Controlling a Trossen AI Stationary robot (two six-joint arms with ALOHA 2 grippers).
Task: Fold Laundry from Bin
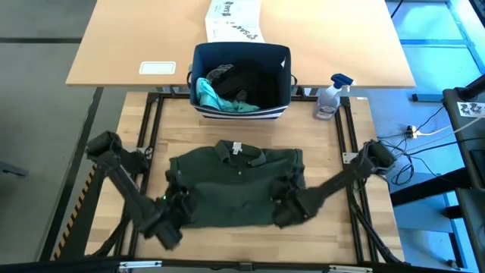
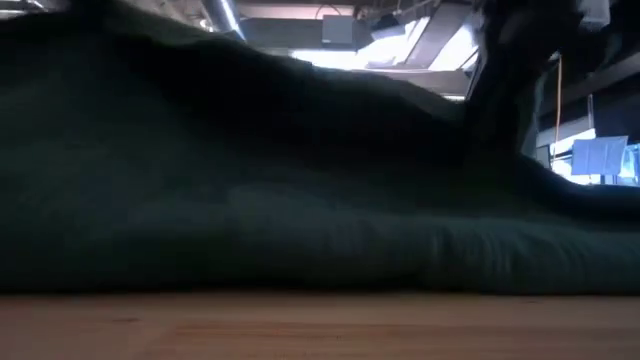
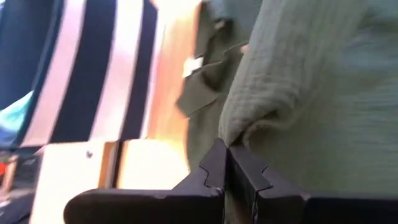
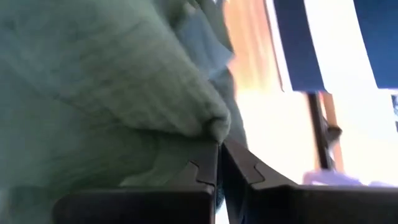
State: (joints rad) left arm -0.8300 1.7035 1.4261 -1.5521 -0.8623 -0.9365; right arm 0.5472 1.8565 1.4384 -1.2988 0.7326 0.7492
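An olive-green collared shirt point(image 1: 236, 186) lies spread on the wooden table, its collar point(image 1: 236, 152) toward the bin. It fills the low view point(image 2: 300, 180). My left gripper point(image 1: 179, 206) is shut on cloth at the shirt's left side. My right gripper point(image 1: 285, 202) is shut on cloth at its right side. The navy bin point(image 1: 241, 112) stands at the far edge, holding a teal piece point(image 1: 212, 95) and a black piece point(image 1: 244, 80). My left gripper pinches a bulging fold of the green shirt point(image 3: 244, 129) between its two fingertips, slanting down from the table's near left. The cloth there rises off the table. How many layers it holds I cannot tell. My right gripper pinches a rounded fold of the green shirt point(image 4: 211, 127) at its fingertips, slanting down from the table's near right. The cloth bulges above the fingers. The number of layers does not show.
A white printed box point(image 1: 233, 19) lies on the lighter table beyond the bin. A spray bottle point(image 1: 330, 97) stands at the far right corner. A white card point(image 1: 158, 68) lies at the far left. Bare wood point(image 1: 227, 246) shows along the near edge.
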